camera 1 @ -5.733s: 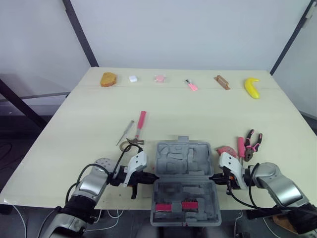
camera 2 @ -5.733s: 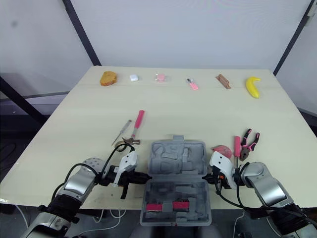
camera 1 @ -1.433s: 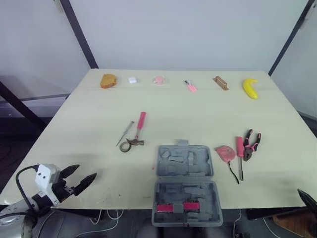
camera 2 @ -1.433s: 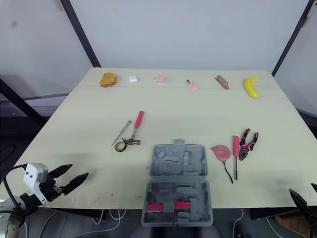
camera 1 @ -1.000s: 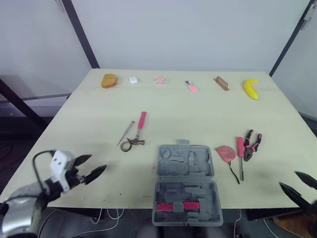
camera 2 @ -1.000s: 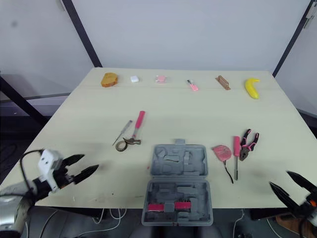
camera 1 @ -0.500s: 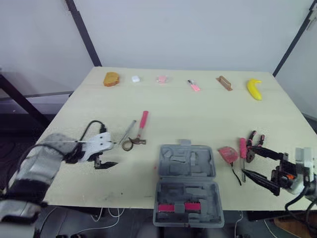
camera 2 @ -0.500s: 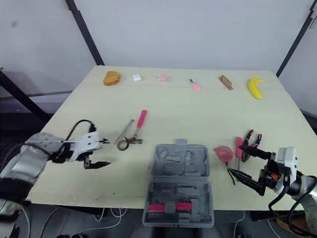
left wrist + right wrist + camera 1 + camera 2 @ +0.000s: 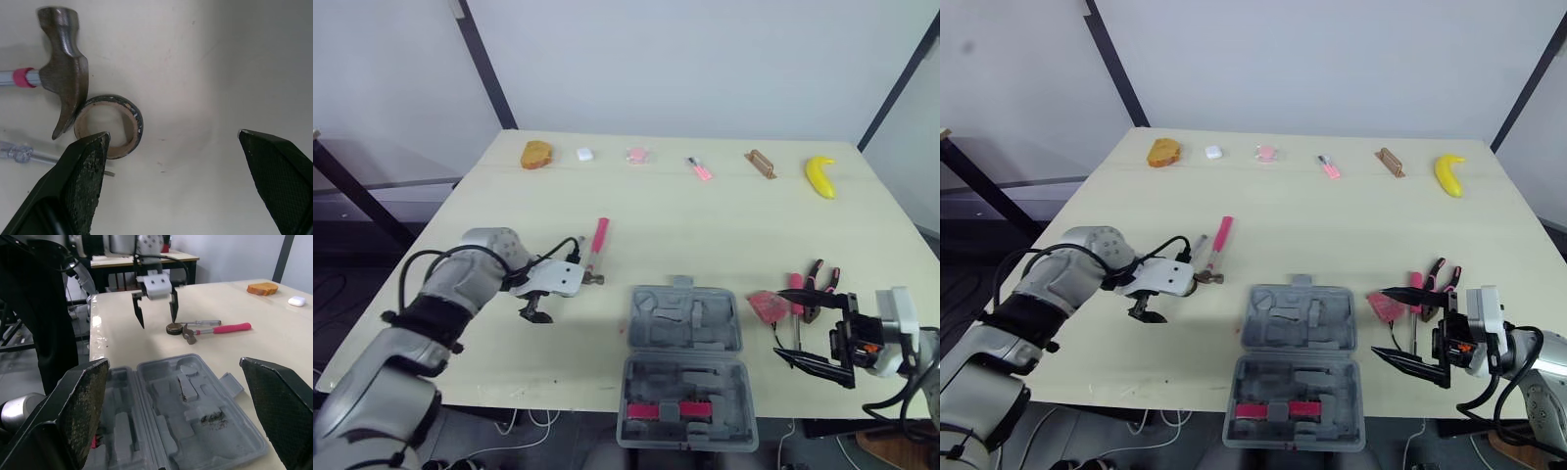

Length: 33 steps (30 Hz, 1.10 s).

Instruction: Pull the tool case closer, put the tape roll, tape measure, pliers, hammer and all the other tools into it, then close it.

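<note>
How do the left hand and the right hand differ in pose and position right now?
The left hand points its fingers down at the table beside the tape roll and the hammer. The right hand lies roughly level, fingers aimed toward the tool case. The left hand is on the case's left, the right hand on its right by the tape measure. Both are open and hold nothing.

I have the left arm [image 9: 460,284] reaching forward from the near left, elbow bent and wrist turned inward. Its white housing lies level, and the left gripper [image 9: 535,315] aims straight down with both black fingers spread apart. My right arm [image 9: 1542,357] sits low at the near right. The right gripper [image 9: 1383,321] points sideways toward my left, fingers splayed wide, one above the other.
</note>
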Motion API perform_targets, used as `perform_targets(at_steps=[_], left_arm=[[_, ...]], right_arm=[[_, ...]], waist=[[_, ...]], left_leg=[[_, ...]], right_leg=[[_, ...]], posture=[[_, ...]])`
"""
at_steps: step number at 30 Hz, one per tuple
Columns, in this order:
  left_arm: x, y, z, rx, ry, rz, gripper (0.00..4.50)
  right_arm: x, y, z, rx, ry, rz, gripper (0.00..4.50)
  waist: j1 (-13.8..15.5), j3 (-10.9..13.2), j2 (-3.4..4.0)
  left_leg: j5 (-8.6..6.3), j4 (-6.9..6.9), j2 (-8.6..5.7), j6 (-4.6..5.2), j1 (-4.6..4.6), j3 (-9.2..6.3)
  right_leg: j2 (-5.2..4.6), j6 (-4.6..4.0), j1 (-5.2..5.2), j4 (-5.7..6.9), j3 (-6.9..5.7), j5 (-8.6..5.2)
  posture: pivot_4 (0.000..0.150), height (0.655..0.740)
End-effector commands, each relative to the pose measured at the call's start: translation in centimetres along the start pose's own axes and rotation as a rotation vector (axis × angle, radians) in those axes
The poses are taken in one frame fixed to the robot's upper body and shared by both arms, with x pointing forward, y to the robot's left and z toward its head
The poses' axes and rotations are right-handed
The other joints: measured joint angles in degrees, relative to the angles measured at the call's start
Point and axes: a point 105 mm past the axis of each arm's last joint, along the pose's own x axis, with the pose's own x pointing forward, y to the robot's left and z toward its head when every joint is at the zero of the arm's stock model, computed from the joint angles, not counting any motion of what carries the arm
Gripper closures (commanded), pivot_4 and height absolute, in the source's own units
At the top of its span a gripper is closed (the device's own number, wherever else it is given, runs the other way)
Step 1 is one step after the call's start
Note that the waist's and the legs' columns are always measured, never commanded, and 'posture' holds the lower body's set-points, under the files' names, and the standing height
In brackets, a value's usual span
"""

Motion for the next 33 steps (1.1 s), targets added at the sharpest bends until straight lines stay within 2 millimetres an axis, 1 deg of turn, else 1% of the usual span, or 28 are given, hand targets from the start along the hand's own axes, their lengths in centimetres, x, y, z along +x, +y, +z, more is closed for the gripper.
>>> perform_targets(at_steps=[1,4,10,12,14,15,16,18,20,21,22,28,33], left_arm=[[0.0,0.8,0.1,0.037,0.052,-0.007,0.02],[0.3,1.3,0.2,0.041,0.076,-0.013,0.02],[1.1,2.0,-0.4,0.057,0.127,-0.011,0.02],[1.4,1.9,-0.5,0.060,0.131,-0.021,0.57],[1.6,1.8,-0.5,0.063,0.135,-0.028,0.73],[1.7,1.8,-0.6,0.065,0.136,-0.030,1.45],[1.8,1.8,-0.6,0.066,0.137,-0.030,1.72],[1.9,1.8,-0.6,0.066,0.138,-0.029,2.61],[2.0,1.8,-0.6,0.066,0.138,-0.029,3.63],[2.0,1.8,-0.6,0.066,0.137,-0.029,3.92],[2.0,1.8,-0.6,0.066,0.137,-0.029,4.43],[1.4,1.9,-0.8,0.066,0.136,-0.018,4.43],[0.0,2.0,0.1,0.057,0.071,0.005,4.43]], right_arm=[[0.5,0.1,0.8,-0.033,-0.028,0.014,0.00],[0.7,0.3,0.7,-0.028,-0.031,0.025,0.00],[0.8,0.7,0.4,-0.038,-0.008,0.059,0.00],[0.7,0.6,0.5,-0.050,-0.005,0.057,0.00],[0.7,0.6,0.4,-0.055,-0.004,0.056,0.00],[0.7,0.6,0.4,-0.055,-0.004,0.056,0.00],[0.8,0.6,0.4,-0.055,-0.005,0.057,0.00],[0.8,0.6,0.4,-0.056,-0.007,0.059,0.00],[1.0,0.6,0.5,-0.058,-0.009,0.065,0.00],[1.0,0.6,0.5,-0.058,-0.010,0.067,0.00],[1.1,0.6,0.5,-0.060,-0.011,0.070,0.00],[1.0,0.5,0.1,-0.056,0.017,0.092,0.00],[0.6,0.5,-0.4,-0.043,0.048,0.092,0.00]], waist=[[-0.04,0.01,-0.01],[-0.05,0.01,-0.02],[-0.02,0.01,-0.02],[-0.02,0.01,-0.02],[0.07,-0.01,0.02],[0.12,-0.02,0.03],[0.14,-0.04,0.07],[0.17,-0.06,0.13],[0.16,-0.08,0.15],[0.15,-0.09,0.18],[0.15,-0.10,0.19],[0.15,-0.10,0.19],[0.06,-0.05,0.15]], left_leg=[[0.00,0.00,0.00,0.00,0.00,-0.01],[0.00,0.01,0.00,0.00,0.00,-0.03],[0.00,0.02,0.00,0.00,-0.01,-0.03],[0.00,0.04,0.00,0.00,0.00,-0.03],[0.00,0.06,0.00,0.00,0.03,-0.02],[0.00,0.08,0.00,0.00,0.03,-0.03],[0.00,0.11,-0.01,0.00,0.05,-0.04],[0.00,0.15,-0.02,0.01,0.10,-0.04],[0.00,0.25,-0.02,0.01,0.13,-0.04],[0.00,0.29,-0.02,0.01,0.13,-0.05],[0.00,0.34,-0.02,0.01,0.14,-0.06],[0.00,0.43,-0.01,0.01,0.12,-0.09],[0.00,0.47,-0.01,0.01,0.06,-0.11]], right_leg=[[0.00,0.00,0.00,0.00,0.00,0.00],[0.01,0.00,0.00,0.02,-0.01,0.00],[0.00,0.00,0.00,0.02,-0.01,0.00],[0.00,0.00,0.00,0.04,-0.01,0.00],[0.00,0.00,0.00,0.12,0.00,0.00],[-0.01,0.00,0.00,0.18,-0.01,0.00],[-0.01,0.00,0.01,0.22,-0.02,0.00],[-0.01,0.00,0.03,0.33,-0.02,0.00],[-0.01,-0.01,0.03,0.48,-0.02,-0.01],[-0.01,-0.01,0.04,0.52,-0.02,-0.01],[-0.01,-0.01,0.05,0.55,-0.02,-0.01],[0.00,-0.01,0.07,0.56,-0.06,-0.01],[0.00,-0.01,0.06,0.55,-0.07,-0.01]], posture=[[0.150,0.7400],[0.150,0.7400],[0.150,0.7400],[0.150,0.7400],[0.150,0.7400],[0.150,0.7400],[0.150,0.7400],[0.150,0.7400],[0.150,0.7400],[0.150,0.7400],[0.150,0.7400],[0.150,0.7400],[0.150,0.7400]])
